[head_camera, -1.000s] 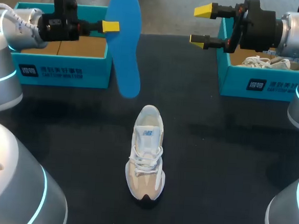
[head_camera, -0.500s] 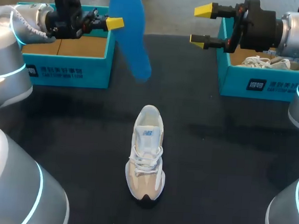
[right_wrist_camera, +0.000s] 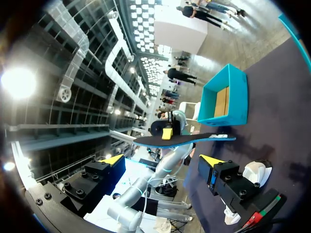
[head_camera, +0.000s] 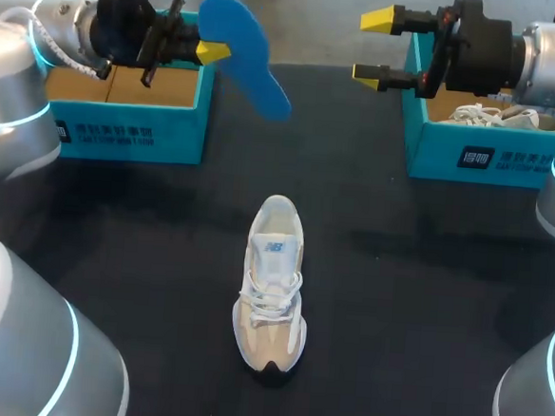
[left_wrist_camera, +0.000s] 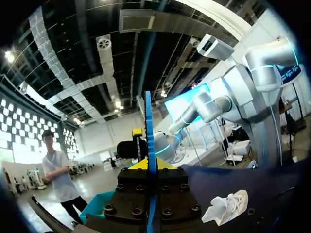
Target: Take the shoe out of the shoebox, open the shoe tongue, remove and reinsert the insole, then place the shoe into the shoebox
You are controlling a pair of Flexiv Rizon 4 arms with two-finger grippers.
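Shoe [head_camera: 272, 284] is out of the box. It sits upright on its sole mid-table [head_camera: 423, 304], toe toward your near edge, heel toward the far side, laces loose across the top. It's well apart from both grippers.

Insole [head_camera: 245, 58] is out of the shoe and up in the air. Your left gripper [head_camera: 212, 49] is clamped on its long edge, fingers narrow. From the head camera it hangs tilted: one end is high beside the far right corner of the left shoebox [head_camera: 130, 136], the other lower, out over the table toward the middle. Your left wrist camera sees the insole [left_wrist_camera: 149, 126] edge-on, running straight out between the fingers, with the shoe [left_wrist_camera: 226, 208] down on the table off to one side.

Right gripper [head_camera: 374, 47] is spread wide and holding nothing. It hovers over the near-left corner of the right shoebox [head_camera: 471, 160], fingers pointing toward the insole but not touching it. From your right wrist camera the insole [right_wrist_camera: 184, 140] lies across, ahead of the open fingers, with the left gripper's yellow tip [right_wrist_camera: 166, 133] on it. The left shoebox [right_wrist_camera: 223, 102] is beyond it.

Left shoebox is open, bare cardboard floor showing. Right shoebox holds a second shoe [head_camera: 493, 116], white laces visible.
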